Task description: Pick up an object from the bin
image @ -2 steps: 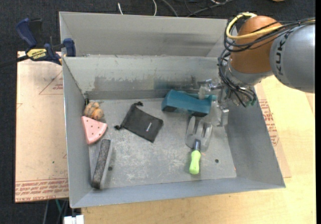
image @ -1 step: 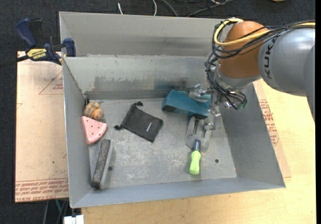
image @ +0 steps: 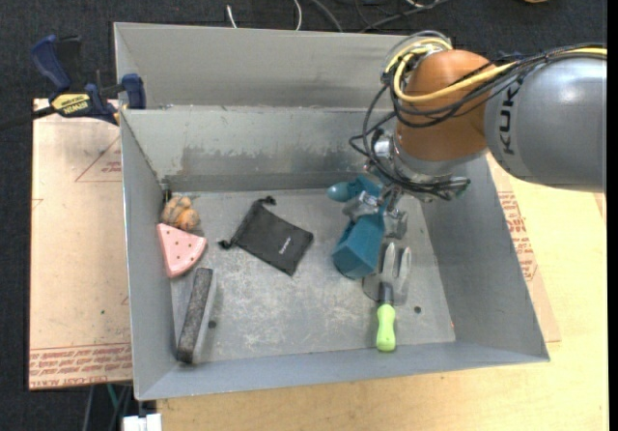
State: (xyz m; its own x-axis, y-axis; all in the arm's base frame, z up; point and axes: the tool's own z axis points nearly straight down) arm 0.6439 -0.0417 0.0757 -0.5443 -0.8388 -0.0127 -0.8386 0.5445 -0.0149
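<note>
Listing the grey metal bin (image: 290,144) from its left wall: a tan shell-like lump (image: 180,212), a pink speckled wedge (image: 181,250) and a long grey bar (image: 195,313) lay bunched at the foot of that sloping side, which seemingly kept them there. A flat black fabric pouch (image: 273,237) lay apart, mid-floor. A teal plastic block (image: 357,250) sat tilted directly beneath the claw (image: 384,216), the likely pick. Whether the claw was released or clenched could not be told. A green-handled tool (image: 385,325) lay just beside the block.

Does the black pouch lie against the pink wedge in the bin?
No, the black pouch lies apart from the pink wedge, with bare bin floor between them.
</note>
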